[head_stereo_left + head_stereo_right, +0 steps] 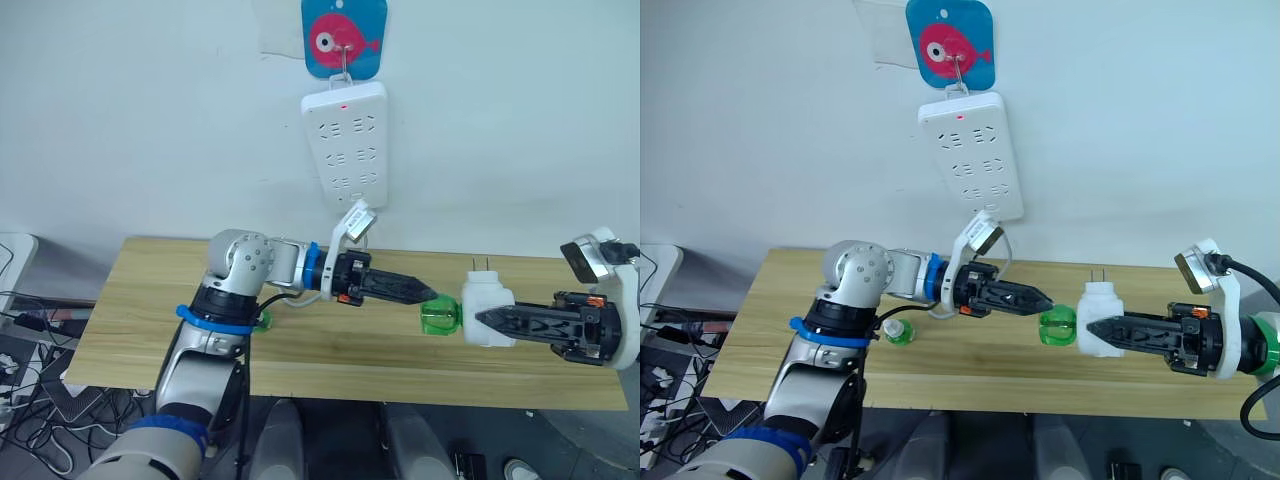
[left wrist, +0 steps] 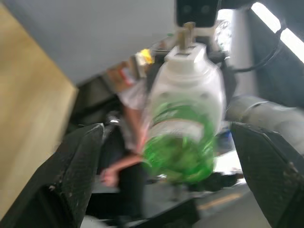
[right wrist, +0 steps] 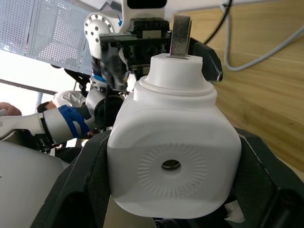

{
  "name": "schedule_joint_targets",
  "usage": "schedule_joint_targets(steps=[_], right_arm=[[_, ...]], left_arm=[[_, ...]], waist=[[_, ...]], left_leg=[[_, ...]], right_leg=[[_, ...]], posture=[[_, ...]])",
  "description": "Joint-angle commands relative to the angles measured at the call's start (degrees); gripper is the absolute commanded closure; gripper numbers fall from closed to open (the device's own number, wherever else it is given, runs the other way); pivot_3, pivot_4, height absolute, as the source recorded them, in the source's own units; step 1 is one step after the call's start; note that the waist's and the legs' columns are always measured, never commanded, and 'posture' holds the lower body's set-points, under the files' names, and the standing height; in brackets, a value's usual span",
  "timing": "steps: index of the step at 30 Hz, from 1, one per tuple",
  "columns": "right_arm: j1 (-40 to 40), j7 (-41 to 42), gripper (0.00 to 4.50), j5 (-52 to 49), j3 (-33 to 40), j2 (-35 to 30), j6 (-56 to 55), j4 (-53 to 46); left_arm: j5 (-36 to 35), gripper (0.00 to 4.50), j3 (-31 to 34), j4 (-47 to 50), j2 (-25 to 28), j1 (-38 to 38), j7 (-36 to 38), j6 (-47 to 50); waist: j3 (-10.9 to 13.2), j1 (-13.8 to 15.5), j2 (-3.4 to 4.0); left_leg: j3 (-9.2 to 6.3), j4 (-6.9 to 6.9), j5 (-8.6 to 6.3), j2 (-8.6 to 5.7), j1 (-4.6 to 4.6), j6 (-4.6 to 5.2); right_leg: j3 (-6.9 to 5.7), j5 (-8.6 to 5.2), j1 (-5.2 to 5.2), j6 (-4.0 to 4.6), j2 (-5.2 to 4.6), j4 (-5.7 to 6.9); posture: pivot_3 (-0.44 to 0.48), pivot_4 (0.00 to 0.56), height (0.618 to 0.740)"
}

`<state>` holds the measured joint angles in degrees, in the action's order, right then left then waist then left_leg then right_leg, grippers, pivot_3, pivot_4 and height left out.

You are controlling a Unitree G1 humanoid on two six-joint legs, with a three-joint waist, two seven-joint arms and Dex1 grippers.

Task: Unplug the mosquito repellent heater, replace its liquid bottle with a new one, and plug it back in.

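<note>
Head views: heater (image 1: 487, 310) unplugged, held mid-right of frame over the bench (image 1: 330, 350) by right gripper (image 1: 482, 319), fingers pinching its body. Green bottle (image 1: 439, 317) attached. Left gripper (image 1: 432, 293) touches bottle; grip state: open, not gripping. Spare bottle (image 1: 899, 331) lower left on bench.
L wrist: fingers (image 2: 76, 171) spread.
R wrist: fingers clamp heater.
Remaining: swap, replug into power strip (image 1: 346, 142).

Left arm: elbow bent at about 8 o'clock, forearm reaching toward 3 o'clock.
Left gripper (image 1: 1040, 298): fingers spread wide in its wrist view, tips pointing at 3 o'clock.
Right arm: enters from 3 o'clock, stretched toward 9 o'clock.
Right gripper (image 1: 1092, 328): fingers clamped on the mosquito repellent heater (image 3: 173, 164), one each side.
</note>
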<state>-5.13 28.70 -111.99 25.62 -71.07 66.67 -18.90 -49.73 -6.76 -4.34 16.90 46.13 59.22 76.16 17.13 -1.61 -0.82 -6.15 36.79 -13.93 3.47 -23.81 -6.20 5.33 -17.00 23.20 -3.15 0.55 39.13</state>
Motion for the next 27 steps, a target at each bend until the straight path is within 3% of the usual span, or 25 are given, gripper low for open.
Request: schedule_joint_targets(steps=[1, 3, 5, 12, 17, 27], right_arm=[[-1.1, 1.3, 1.49, -1.0, 3.2, 0.4, 0.4, 0.5], [-1.9, 1.3, 1.49, -1.0, 3.8, 0.8, 0.7, 1.6], [-2.5, 1.3, 1.49, -1.0, 3.8, 0.8, 1.1, 1.7], [-2.1, 1.7, 1.49, -1.0, 3.4, 1.7, 1.1, 2.3], [-1.2, 1.4, 1.49, -1.0, 2.4, 2.5, 0.6, 1.8], [2.1, 0.5, 1.49, -1.0, -0.8, 4.4, -1.2, -0.3]], left_arm=[[1.3, 0.01, -1.3, 6.3, 2.7, -0.8, 5.6, -8.4], [7.3, 0.01, -3.9, 12.6, 4.9, -3.9, 10.9, -23.2], [17.1, 0.01, -4.0, 14.4, 2.5, -7.8, 12.2, -47.7], [27.0, 0.01, -3.4, 7.9, -2.0, -15.3, 18.8, -89.1], [28.5, 0.01, -5.3, 2.2, -3.8, -16.2, 22.0, -104.8], [33.9, 0.01, -8.6, -6.8, -8.4, -11.9, 16.8, -115.4]], waist=[[0.0, 0.1, 0.0], [0.0, 0.2, 0.0], [0.0, 0.4, 0.01], [0.0, 1.5, 0.02], [0.0, 1.6, 0.02], [0.0, 1.5, 0.01]], left_leg=[[0.0, 0.01, 0.0, 0.0, -0.02, 0.0], [0.01, 0.02, -0.01, -0.01, -0.04, 0.01], [0.16, -0.01, 0.0, 0.0, -0.04, 0.0], [0.41, 0.06, -0.06, 0.0, -0.03, 0.11], [0.42, 0.11, -0.13, -0.01, -0.05, 0.22], [0.41, 0.16, -0.18, -0.03, -0.06, 0.33]], right_leg=[[0.0, 0.0, 0.0, 0.0, -0.01, -0.01], [0.0, 0.0, 0.0, 0.0, -0.02, -0.04], [0.01, 0.0, 0.0, 0.0, -0.07, -0.06], [0.16, 0.04, 0.0, -0.04, -0.11, -0.09], [0.17, 0.06, 0.0, -0.07, -0.12, -0.08], [0.19, 0.09, 0.0, -0.11, -0.12, -0.07]], posture=[[0.02, 0.278, 0.74], [0.027, 0.275, 0.74], [0.039, 0.274, 0.74], [0.046, 0.27, 0.74], [0.046, 0.27, 0.74], [0.034, 0.284, 0.74]])
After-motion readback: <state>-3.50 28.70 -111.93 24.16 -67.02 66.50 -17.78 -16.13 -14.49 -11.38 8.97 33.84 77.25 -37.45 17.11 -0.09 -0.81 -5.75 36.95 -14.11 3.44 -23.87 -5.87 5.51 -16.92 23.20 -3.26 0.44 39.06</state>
